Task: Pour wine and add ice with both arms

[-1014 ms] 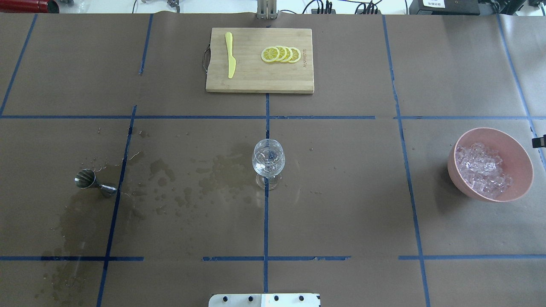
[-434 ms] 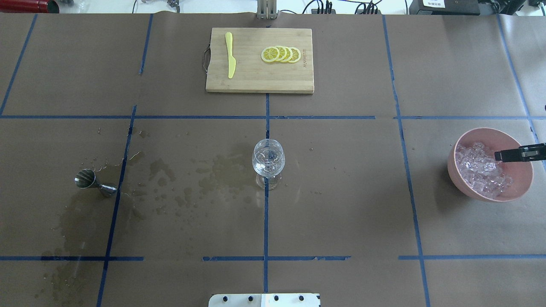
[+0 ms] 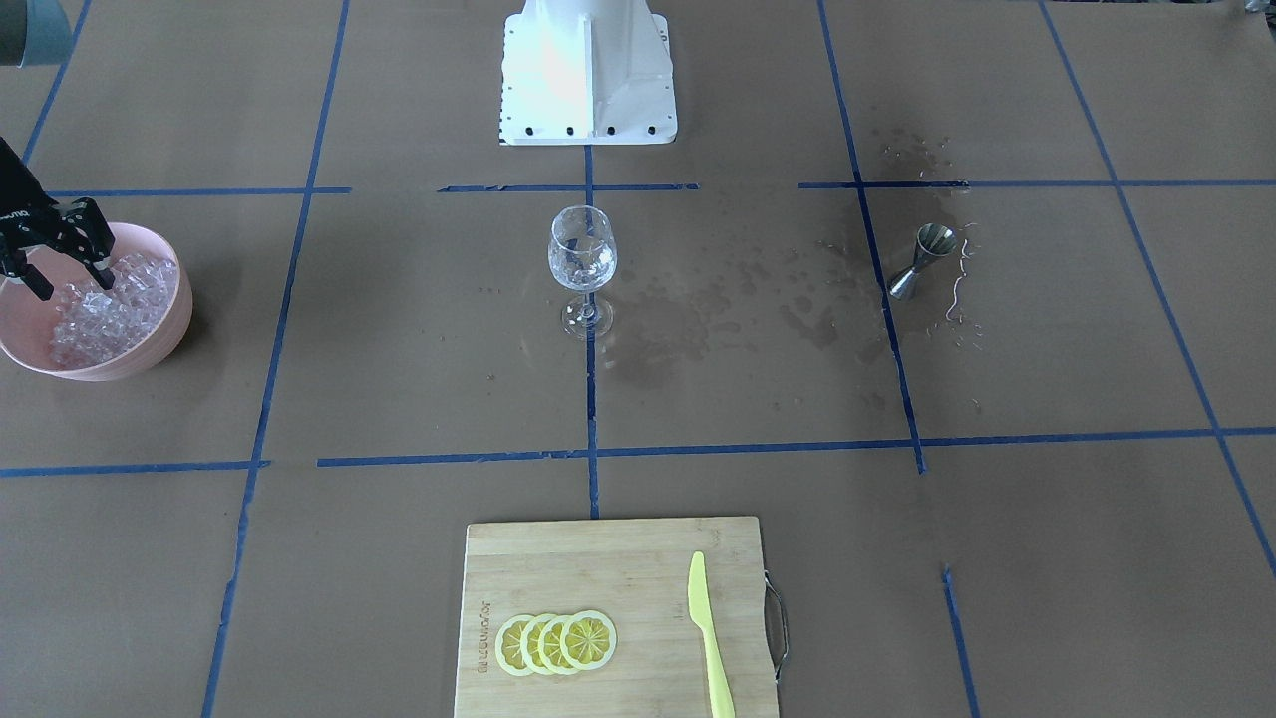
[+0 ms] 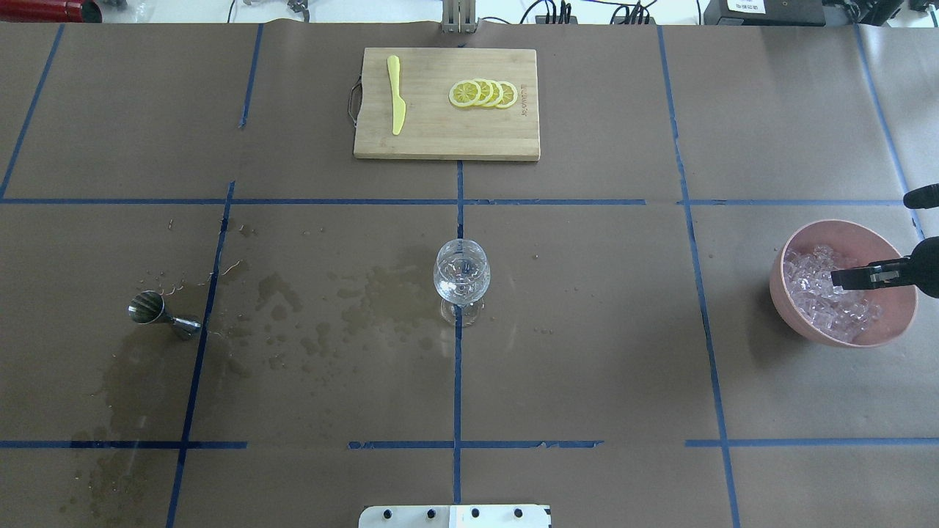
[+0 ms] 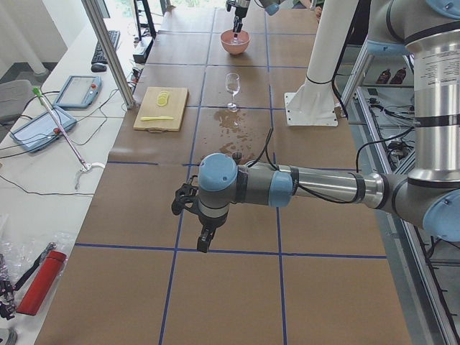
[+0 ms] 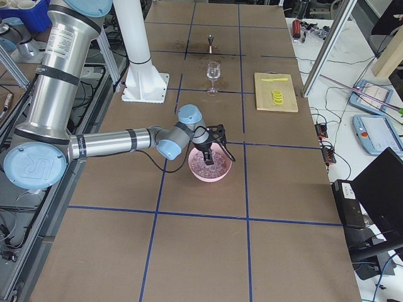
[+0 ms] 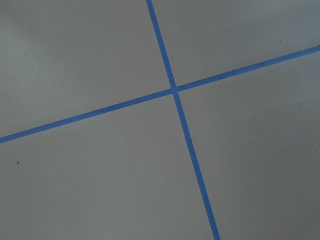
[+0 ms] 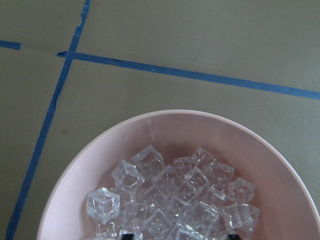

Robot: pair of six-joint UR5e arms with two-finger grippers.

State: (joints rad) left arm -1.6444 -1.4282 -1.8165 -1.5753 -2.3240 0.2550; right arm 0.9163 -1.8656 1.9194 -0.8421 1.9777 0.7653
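The ice (image 4: 825,297) fills a pink bowl (image 4: 807,330) at the table's right side. It also shows in the front view (image 3: 105,309) and the right wrist view (image 8: 175,200). My right gripper (image 4: 838,278) hangs open just above the ice inside the bowl, seen in the front view (image 3: 75,287) too; its fingertips (image 8: 232,236) peek in wide apart. A wine glass (image 4: 461,275) stands upright at the centre. My left gripper (image 5: 190,226) shows only in the left side view, over bare table far from the glass; I cannot tell whether it is open.
A steel jigger (image 4: 158,312) stands left of the glass among wet stains (image 4: 381,293). A wooden cutting board (image 4: 440,136) at the far side holds lemon slices (image 4: 484,94) and a yellow knife (image 4: 396,95). The white robot base (image 3: 588,70) is at the near edge.
My right gripper has come in from the right edge and moved leftward over the bowl, ending above the ice. Nothing else on the table has moved.
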